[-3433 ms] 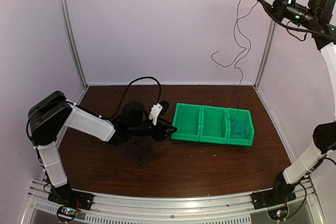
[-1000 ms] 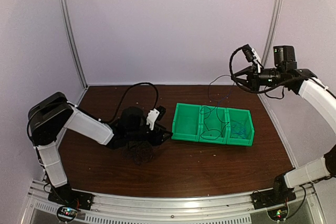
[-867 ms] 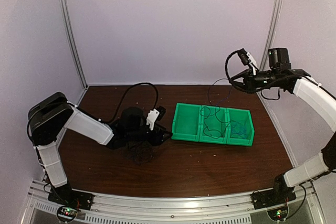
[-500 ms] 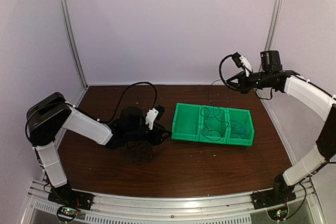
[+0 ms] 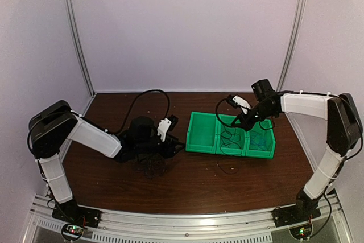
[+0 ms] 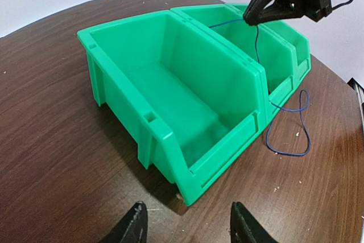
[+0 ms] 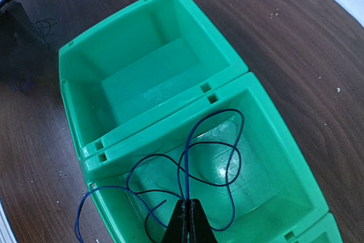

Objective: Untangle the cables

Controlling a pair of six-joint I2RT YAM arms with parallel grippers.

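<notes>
Wood table (image 5: 227, 189), lilac walls (image 5: 182, 27); blue cable (image 7: 182, 180) in green bins (image 5: 196, 140).

1. The desk (image 6: 51, 140) is dark brown wood grain, smooth, with a dull sheen.
2. The green bins (image 6: 122, 24) are moulded plastic, smooth and glossy, with a glare spot on the middle floor.
3. The blue cable (image 6: 256, 41) has a thin, smooth, plastic-looking sheath.
4. The left pincer (image 6: 187, 229) and right pincer (image 7: 186, 211) are matt black plastic.
5. The arm shells (image 5: 94, 135) are smooth white plastic; the posts (image 5: 77, 32) at the desk's 11 and 1 o'clock are pale metal.
</notes>
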